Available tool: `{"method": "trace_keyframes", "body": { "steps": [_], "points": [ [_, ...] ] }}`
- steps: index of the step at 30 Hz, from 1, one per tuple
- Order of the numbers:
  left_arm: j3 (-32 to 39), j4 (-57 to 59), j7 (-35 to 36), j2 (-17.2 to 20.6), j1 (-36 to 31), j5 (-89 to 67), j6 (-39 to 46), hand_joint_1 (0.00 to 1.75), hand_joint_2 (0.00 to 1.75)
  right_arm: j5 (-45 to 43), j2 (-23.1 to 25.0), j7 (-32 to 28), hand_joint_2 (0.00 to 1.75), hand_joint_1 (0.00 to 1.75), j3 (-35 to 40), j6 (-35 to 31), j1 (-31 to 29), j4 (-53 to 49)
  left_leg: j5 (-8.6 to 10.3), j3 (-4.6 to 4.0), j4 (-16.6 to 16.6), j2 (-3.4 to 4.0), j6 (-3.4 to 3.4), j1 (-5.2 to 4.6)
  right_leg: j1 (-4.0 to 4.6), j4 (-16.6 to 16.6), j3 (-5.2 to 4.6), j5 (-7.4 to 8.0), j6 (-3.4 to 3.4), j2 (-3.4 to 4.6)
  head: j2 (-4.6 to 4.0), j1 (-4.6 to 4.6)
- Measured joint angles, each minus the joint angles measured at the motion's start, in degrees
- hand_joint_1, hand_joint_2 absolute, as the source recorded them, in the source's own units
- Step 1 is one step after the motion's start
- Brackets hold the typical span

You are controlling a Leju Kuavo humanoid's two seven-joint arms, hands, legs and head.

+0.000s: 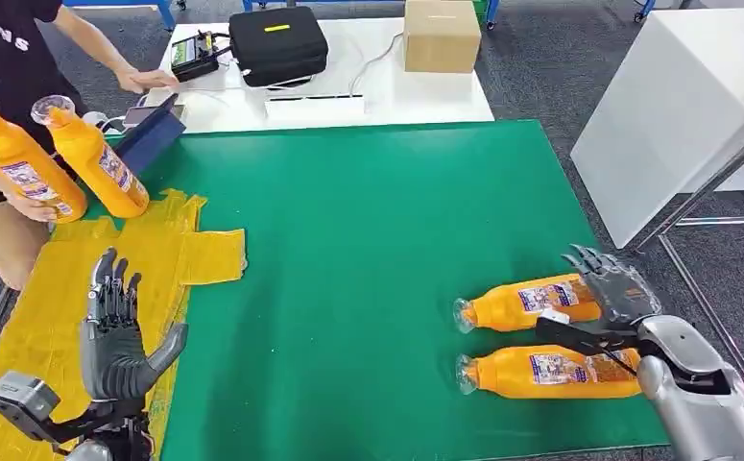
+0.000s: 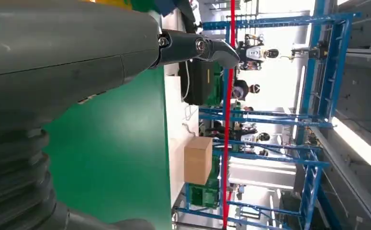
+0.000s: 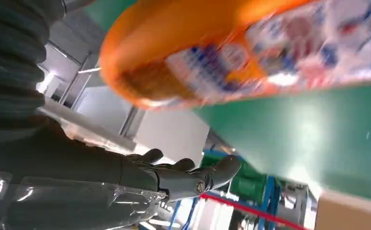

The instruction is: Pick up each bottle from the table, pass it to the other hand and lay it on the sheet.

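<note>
Two orange bottles lie side by side on the green mat (image 1: pixel 368 250) at the right: the far bottle (image 1: pixel 526 304) and the near bottle (image 1: pixel 550 373), both with caps pointing left. My right hand (image 1: pixel 610 284) hovers open at the base end of the far bottle, thumb between the two, gripping nothing. The right wrist view has that far bottle (image 3: pixel 250 52) blurred and very close. My left hand (image 1: pixel 116 331) stands open and upright over the yellow sheet (image 1: pixel 56 307) at the left. A person at the far left has a hand on one of two more orange bottles (image 1: pixel 60 158) standing upright on the sheet's far end.
Beyond the mat a white table (image 1: pixel 425 91) carries a black case (image 1: pixel 277 43), a cardboard box (image 1: pixel 442 35) and small devices. A white block (image 1: pixel 675 106) and a metal frame (image 1: pixel 713 182) stand to the right. The person's arm reaches over the far left corner.
</note>
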Motion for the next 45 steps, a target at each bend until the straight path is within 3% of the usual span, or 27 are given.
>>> {"method": "trace_keyframes", "body": {
  "steps": [11,12,13,17,18,19,20,35,41,45],
  "points": [
    [-0.02,0.33,0.42,-0.28,-0.32,0.18,0.0,0.0,1.75,2.82,1.33,2.1,1.75,0.0,8.19,-0.9,-7.27,11.34,-0.01,0.07,0.0,0.17,0.0,0.0,0.01,0.0,0.02,0.0,0.0,0.03,0.0,0.02],
    [-0.02,0.35,0.42,-0.28,-0.34,0.2,0.0,0.0,1.75,3.08,1.42,2.3,1.75,0.21,8.52,-0.9,-7.71,11.8,-0.01,0.09,0.0,0.19,0.0,0.01,0.01,0.0,0.03,0.0,0.0,0.03,0.0,0.0],
    [-0.02,0.39,0.5,-0.31,-0.39,0.24,0.0,0.0,1.75,3.83,1.62,3.13,1.75,0.68,9.52,-0.9,-8.83,13.01,-0.01,0.15,0.0,0.25,0.0,0.02,0.04,0.0,0.08,0.01,0.0,0.07,0.0,0.0],
    [-0.07,0.42,0.79,-0.33,-0.49,0.22,0.15,0.0,1.75,7.42,2.44,7.01,1.75,0.68,12.32,-2.12,-11.82,16.97,0.0,0.35,0.0,0.27,0.01,0.03,0.05,-0.01,0.26,0.03,0.0,0.07,0.0,0.02],
    [-0.07,0.42,0.83,-0.33,-0.49,0.15,0.17,0.0,1.75,8.13,2.64,7.61,1.75,1.38,12.85,-2.36,-12.35,17.79,0.0,0.36,0.0,0.25,0.01,0.03,0.05,-0.01,0.29,0.04,0.01,0.07,0.0,0.02],
    [-0.07,0.42,0.94,-0.33,-0.49,0.06,0.2,0.0,1.75,8.96,2.93,8.33,1.75,1.62,13.55,-2.84,-13.01,18.86,0.03,0.36,0.0,0.25,0.05,0.03,0.05,-0.01,0.29,0.07,0.06,0.07,0.0,0.02],
    [-0.07,0.42,0.96,-0.35,-0.49,-0.02,0.28,0.0,1.75,9.33,3.15,8.74,1.75,1.69,14.05,-3.02,-13.53,19.69,0.05,0.37,0.0,0.26,0.08,0.03,0.05,-0.01,0.3,0.1,0.1,0.07,0.0,0.0],
    [-0.11,0.48,1.66,-0.92,-0.49,-0.74,0.7,0.0,1.75,12.39,8.0,12.24,1.75,1.75,15.43,-11.81,-16.38,25.2,0.06,0.42,0.0,0.27,0.08,0.04,0.06,0.0,0.34,0.11,0.11,0.07,0.0,0.0],
    [-1.81,0.48,2.01,-0.92,-0.56,-4.37,1.0,0.0,1.75,-1.04,13.98,7.52,1.75,1.75,8.27,-17.77,-12.08,18.56,0.08,0.26,0.0,0.2,0.08,0.05,0.09,0.02,0.22,0.11,0.11,0.05,0.0,-0.02],
    [-3.06,0.48,2.16,-0.92,-0.65,-4.96,1.2,0.0,1.75,-2.47,16.94,7.36,1.75,1.75,4.28,-17.73,-10.47,13.39,0.07,0.19,0.0,0.11,0.07,0.06,0.09,0.02,0.16,0.09,0.11,0.02,0.0,0.02]
  ]
}}
